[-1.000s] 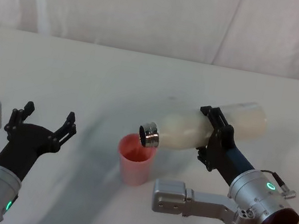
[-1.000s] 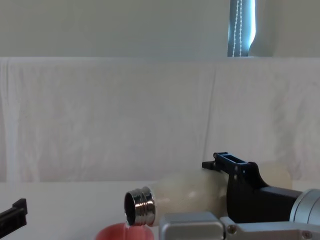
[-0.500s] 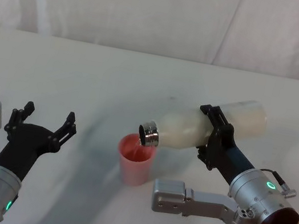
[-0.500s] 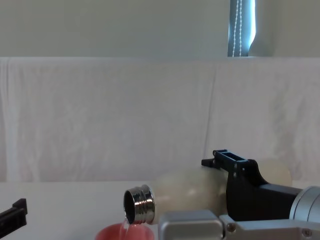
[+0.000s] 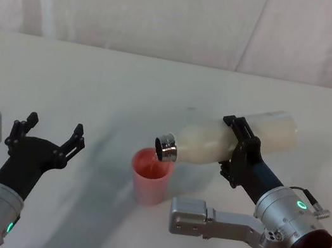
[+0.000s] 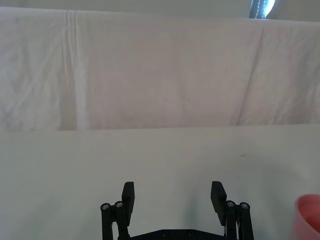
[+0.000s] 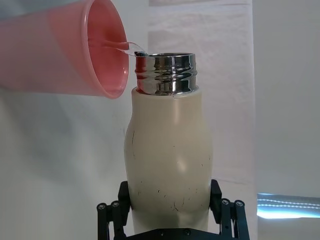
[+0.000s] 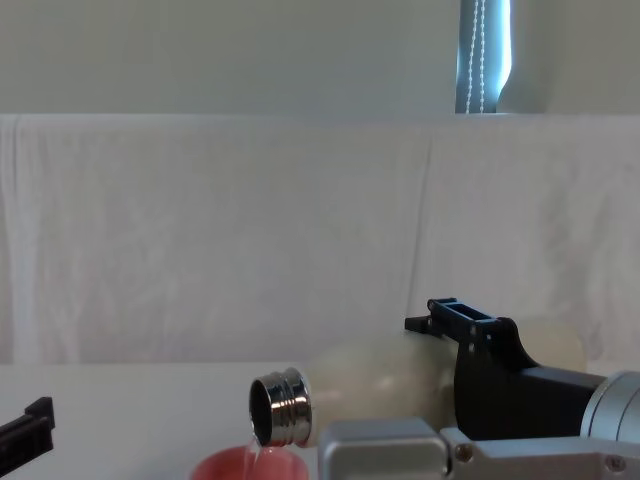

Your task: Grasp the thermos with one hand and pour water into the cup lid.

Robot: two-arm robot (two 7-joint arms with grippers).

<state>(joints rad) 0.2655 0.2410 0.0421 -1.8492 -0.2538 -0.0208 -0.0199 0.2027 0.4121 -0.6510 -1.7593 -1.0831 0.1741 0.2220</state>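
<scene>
We see the right tool point(image 5: 233, 150) clamped around the middle of the tall cream-white thermos point(image 5: 214, 143), its black fingers point(image 7: 112, 212) pressed to either side of the bottle's body, holding it nearly level above the pale worktop point(image 5: 95, 86) with the base raised slightly toward the right and the shiny silver threaded metal neck point(image 5: 166, 149) dipped to the left. That neck sits just over the rim of the small round salmon-pink cup lid point(image 5: 151, 176), which stands upright on the worktop near the centre, in front of the robot. In the right wrist view a thin clear stream of water point(image 7: 126, 46) runs from the mouth of the neck point(image 7: 165, 74) into the open cup lid point(image 7: 75, 50), and we can make out small dark scuff marks on the thermos point(image 7: 169, 165) wall, though no brand, label or lettering that we can read on either item. In the chest view the silver neck point(image 8: 279, 408) hangs right above the pink rim point(image 8: 250, 465) at the lower edge. The left tool point(image 5: 48, 136) rests low at the left side of the worktop, well apart from the cup lid, its fingers point(image 6: 128, 196) spread wide with nothing between them. A wrinkled white cloth backdrop point(image 5: 184, 18) rises behind the worktop.
</scene>
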